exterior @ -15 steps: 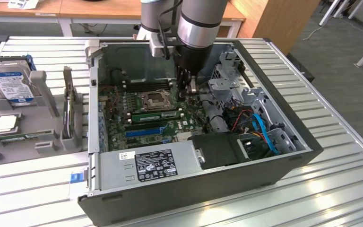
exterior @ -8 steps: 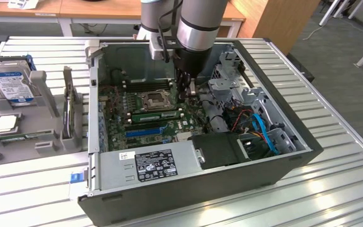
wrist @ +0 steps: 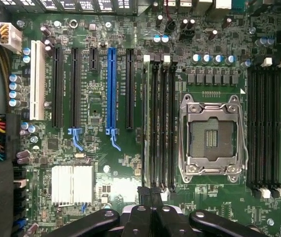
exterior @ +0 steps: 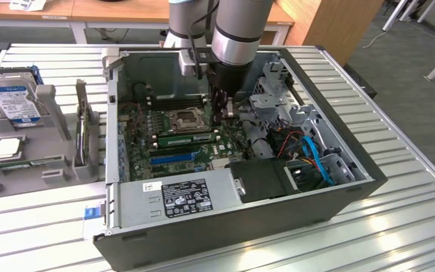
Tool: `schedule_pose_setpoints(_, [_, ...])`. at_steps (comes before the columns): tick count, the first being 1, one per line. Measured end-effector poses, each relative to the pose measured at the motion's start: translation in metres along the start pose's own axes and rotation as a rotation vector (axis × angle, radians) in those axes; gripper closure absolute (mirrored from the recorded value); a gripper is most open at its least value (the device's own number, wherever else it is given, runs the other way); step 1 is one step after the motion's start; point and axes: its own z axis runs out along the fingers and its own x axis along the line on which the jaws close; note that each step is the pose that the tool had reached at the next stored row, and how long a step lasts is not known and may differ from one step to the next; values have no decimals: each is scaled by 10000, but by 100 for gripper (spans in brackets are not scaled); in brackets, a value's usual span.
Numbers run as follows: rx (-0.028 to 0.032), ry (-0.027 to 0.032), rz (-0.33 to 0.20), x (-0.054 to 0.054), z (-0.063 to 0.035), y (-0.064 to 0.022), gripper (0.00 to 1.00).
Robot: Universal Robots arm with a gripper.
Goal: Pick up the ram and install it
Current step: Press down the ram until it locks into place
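Table point(exterior: 406, 226): ribbed metal top. It carries a computer case at its middle and a grey holder point(exterior: 51, 164) toward its edge on the exterior view's left.
Case point(exterior: 225, 241): dark, lying on its side, open upward.
Power supply point(exterior: 183, 198): grey box with a black label, set along the case's near wall.
Blue cables point(exterior: 317, 161): looped in the case's near corner on the exterior view's right.
Circuit board point(wrist: 130, 163): green, flat on the case floor.
Blue slot point(exterior: 174, 158): long, lying among black slots on the near part of the board.
Ram point(exterior: 187, 136): green stick standing on edge in a memory slot, between the blue slot and the processor socket and parallel to the blue slot.
Memory slots point(wrist: 159, 123): four black ones side by side, just beside the socket.
Processor socket point(exterior: 183, 119): square metal frame at the middle of the board.
Gripper point(exterior: 223, 116) point(wrist: 150, 191): fingers clenched together, pointing down over the end of the slot row on the exterior view's right. Whether they touch the ram cannot be told.
Arm point(exterior: 237, 28): grey, upright above the case's far wall.
Hard drive point(exterior: 9, 99): blue-labelled, upright in the holder near the table's far corner.
Desks point(exterior: 127, 8): wooden, beyond the table's far edge.
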Motion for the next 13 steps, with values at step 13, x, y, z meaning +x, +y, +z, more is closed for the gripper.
schedule_pose_setpoints(13, [0,0,0,4,110,-2,90])
